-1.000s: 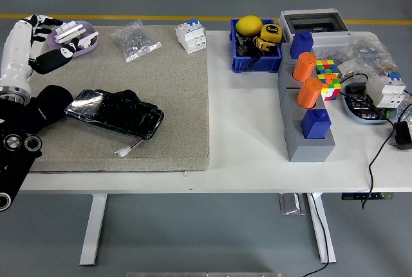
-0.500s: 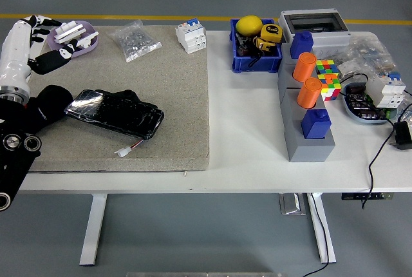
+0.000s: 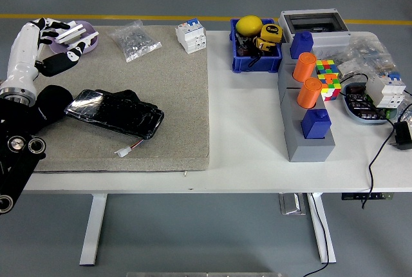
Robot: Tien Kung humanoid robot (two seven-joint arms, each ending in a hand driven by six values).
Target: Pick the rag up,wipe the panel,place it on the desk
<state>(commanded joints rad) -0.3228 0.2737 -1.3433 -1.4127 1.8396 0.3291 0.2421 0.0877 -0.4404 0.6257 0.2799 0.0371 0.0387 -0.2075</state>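
Observation:
A glossy black panel [image 3: 116, 113] lies on the left part of a grey mat [image 3: 174, 96]. A black rag [image 3: 51, 98] lies bunched at the panel's left end, partly under it. My left hand [image 3: 58, 42], on a white forearm, hovers at the mat's far left corner. It is above a purple tray [image 3: 92, 37] and behind the rag. Its fingers are spread and hold nothing. It is apart from the rag and the panel. The right arm is out of view.
A bag of screws [image 3: 134, 40] and a white circuit breaker [image 3: 191, 36] sit at the mat's far edge. A small white connector [image 3: 123, 151] lies in front of the panel. A blue bin [image 3: 255, 57], a grey stand [image 3: 308, 143] with orange cylinders, and cables fill the right side.
My left hand has shifted a little to the right, over the purple tray, and the forearm has tilted inward. The rag and the panel have not moved.

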